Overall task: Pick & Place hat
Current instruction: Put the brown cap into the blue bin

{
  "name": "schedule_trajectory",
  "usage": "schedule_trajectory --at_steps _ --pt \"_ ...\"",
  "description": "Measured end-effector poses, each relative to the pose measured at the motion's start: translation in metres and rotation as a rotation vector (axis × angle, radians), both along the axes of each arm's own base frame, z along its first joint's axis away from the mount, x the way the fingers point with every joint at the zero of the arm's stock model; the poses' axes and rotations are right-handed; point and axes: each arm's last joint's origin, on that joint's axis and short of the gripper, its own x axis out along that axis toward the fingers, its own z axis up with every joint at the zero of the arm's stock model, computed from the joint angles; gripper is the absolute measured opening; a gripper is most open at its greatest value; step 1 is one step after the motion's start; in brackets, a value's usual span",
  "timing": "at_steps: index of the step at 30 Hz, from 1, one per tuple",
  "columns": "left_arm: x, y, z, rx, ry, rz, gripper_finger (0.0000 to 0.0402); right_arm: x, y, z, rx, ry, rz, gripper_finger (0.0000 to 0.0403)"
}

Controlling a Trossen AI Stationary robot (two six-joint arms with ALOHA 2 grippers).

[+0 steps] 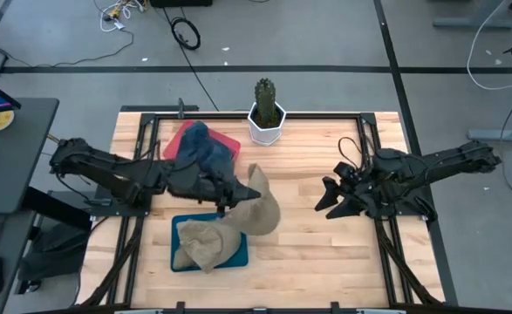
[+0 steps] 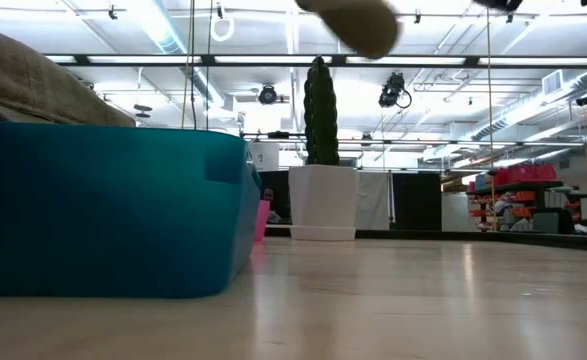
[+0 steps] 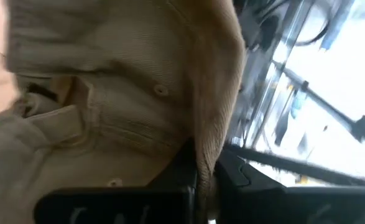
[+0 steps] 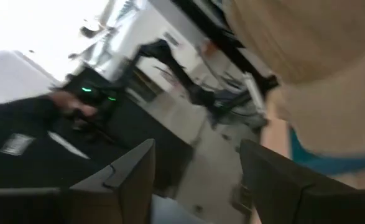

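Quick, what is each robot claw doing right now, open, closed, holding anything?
Left gripper: closed on the tan hat, lifted beside the blue tray.
Right gripper: open, holding nothing.

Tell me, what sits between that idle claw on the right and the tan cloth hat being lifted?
Nothing: the high view shows only bare wooden table between the open right end effector and the tan fabric hat.

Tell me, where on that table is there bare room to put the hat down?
The barest stretch is the wood between the blue tray and the right end effector, below the cactus pot. The left side is crowded: a tan hat fills the tray, a blue hat covers the red tray, and the left end effector grips another hat.
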Motion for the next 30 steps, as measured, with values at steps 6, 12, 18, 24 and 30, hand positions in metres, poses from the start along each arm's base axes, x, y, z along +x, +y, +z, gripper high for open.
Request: schedule_trajectory --at_steps 6,12,18,24,30 --pt "-0.011 -0.025 0.0 0.017 -0.011 0.237 0.0017 0.0 -0.001 -0.011 -0.1 0.064 -0.049 0.0205" --pt "-0.018 -0.051 -0.006 0.046 -0.005 0.349 0.0017 0.0 -0.002 -0.014 -0.123 0.083 -0.047 0.0166" --pt "-0.027 -0.069 -0.012 0.156 0.046 0.352 0.0017 0.0 -0.001 -0.015 -0.127 0.097 -0.036 0.0135" --pt "-0.042 -0.085 -0.025 0.234 0.15 0.311 0.0017 -0.001 -0.001 -0.016 -0.13 0.096 -0.019 0.0111" --pt "-0.058 -0.097 -0.039 0.202 0.254 0.277 0.0017 -0.001 -0.001 -0.016 -0.13 0.096 -0.019 0.0099"
